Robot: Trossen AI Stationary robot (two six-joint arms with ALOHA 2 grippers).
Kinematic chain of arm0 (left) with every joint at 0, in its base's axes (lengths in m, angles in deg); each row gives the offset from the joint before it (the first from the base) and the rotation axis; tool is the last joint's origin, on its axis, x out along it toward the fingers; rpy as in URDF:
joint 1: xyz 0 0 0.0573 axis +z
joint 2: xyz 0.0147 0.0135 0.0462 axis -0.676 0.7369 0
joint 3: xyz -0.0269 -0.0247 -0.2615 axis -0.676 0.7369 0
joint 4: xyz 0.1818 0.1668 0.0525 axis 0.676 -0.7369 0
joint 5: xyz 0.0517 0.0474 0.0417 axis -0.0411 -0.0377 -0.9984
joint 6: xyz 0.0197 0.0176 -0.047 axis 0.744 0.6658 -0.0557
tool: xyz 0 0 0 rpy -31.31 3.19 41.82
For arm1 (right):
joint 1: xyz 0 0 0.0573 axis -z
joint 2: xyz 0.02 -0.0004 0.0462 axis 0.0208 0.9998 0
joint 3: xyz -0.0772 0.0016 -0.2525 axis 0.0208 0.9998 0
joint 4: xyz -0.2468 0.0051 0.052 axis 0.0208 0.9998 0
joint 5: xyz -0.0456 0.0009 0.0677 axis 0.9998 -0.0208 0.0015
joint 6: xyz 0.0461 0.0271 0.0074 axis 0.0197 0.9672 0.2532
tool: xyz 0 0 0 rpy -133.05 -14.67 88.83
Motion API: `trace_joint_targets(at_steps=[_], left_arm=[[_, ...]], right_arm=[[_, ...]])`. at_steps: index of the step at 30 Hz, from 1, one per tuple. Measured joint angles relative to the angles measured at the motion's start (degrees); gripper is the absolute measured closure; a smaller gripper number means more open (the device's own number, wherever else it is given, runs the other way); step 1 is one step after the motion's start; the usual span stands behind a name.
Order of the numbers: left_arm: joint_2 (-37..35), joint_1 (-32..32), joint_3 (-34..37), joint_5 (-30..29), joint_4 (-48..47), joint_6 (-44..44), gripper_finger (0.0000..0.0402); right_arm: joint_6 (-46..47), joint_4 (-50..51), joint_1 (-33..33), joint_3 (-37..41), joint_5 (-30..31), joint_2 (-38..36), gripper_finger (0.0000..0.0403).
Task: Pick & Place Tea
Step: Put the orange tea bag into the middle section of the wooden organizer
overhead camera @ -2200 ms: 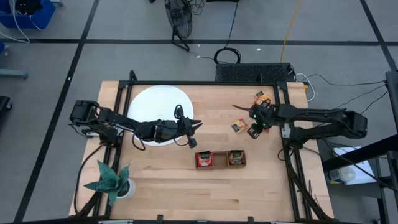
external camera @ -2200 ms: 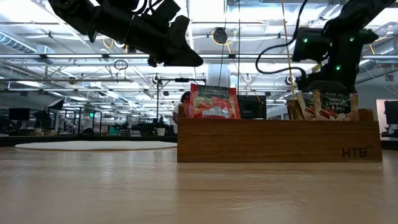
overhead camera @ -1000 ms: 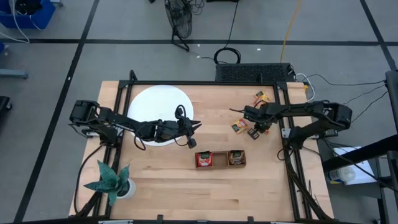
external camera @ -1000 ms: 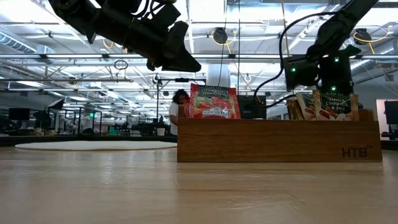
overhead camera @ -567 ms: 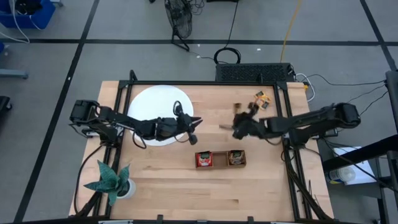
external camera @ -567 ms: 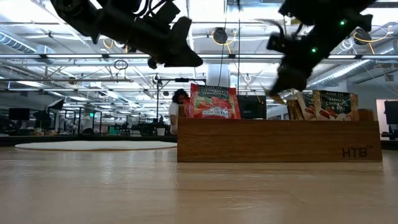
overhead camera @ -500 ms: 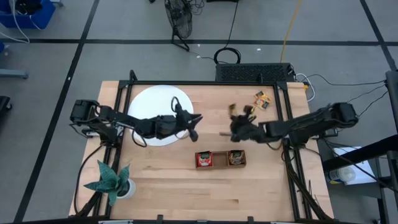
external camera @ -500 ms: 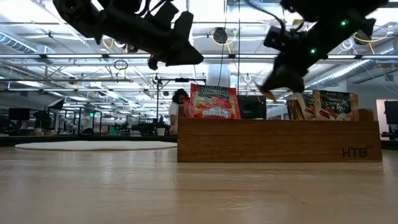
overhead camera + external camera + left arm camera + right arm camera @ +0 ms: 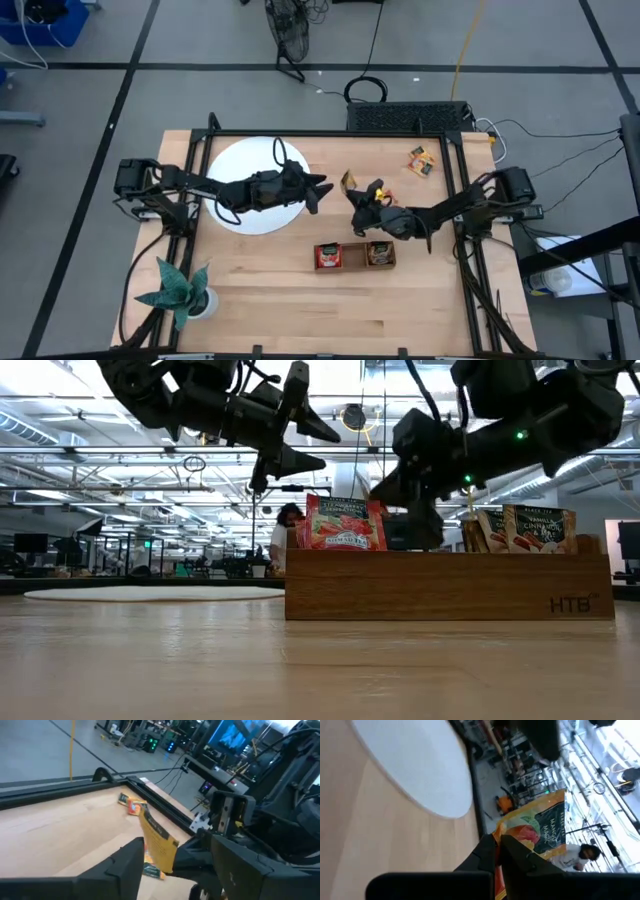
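right tool [image 9: 352, 190] just swung in from 3 o'clock, pinched tight on a mango tea sachet [image 9: 349, 181], held mid-air near surface centre | left tool [image 9: 318, 190] popped wide open, empty | looks like a handoff coming

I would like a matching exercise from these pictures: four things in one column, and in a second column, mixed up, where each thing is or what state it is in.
Things:
1. yellow tea bag
2. red tea bag
3. left gripper
4. white disc

Places or states:
A. standing in the wooden tray's left compartment
B. lying flat on the table under the left arm
C. pinched in the shut right gripper, above the table
D. open and empty, facing the right gripper

Pairs: 1-C, 2-A, 3-D, 4-B
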Motion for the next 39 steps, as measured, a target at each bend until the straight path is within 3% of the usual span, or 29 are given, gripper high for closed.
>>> trace_joint_targets(at_steps=[7, 12, 20, 25, 31, 35, 39], left_arm=[[0.4, -0.3, -1.0, 0.7, 0.0, -0.4, 0.017], [4.4, -0.8, -5.5, 3.6, -3.0, -0.7, 0.0182], [5.3, 0.0, -7.6, 1.2, -7.8, 2.6, 0.0192], [5.2, 0.7, -7.6, 1.0, -8.7, 4.1, 0.0246], [5.2, 0.8, -7.6, 4.9, -8.6, 9.3, 0.0386], [5.2, 0.7, -7.6, 6.3, -8.6, 13.9, 0.0397], [3.6, 0.4, -7.6, 5.5, -10.0, 21.8, 0.0398]], right_arm=[[-0.4, -1.1, 0.2, -2.9, -3.2, 2.1, 0.04], [0.1, -1.0, 0.2, -3.9, -4.4, 2.1, 0.04], [0.3, -0.3, 0.1, -4.0, -4.3, 2.1, 0.04], [0.9, 0.3, 0.1, -4.0, -2.9, 2.1, 0.0399], [4.2, 0.7, -0.5, -4.0, -1.5, 2.1, 0.0399], [8.1, 0.7, -2.0, -4.0, -1.2, 2.1, 0.0393], [20.1, 1.8, -4.8, -4.1, 2.0, 2.0, 0.0373]])
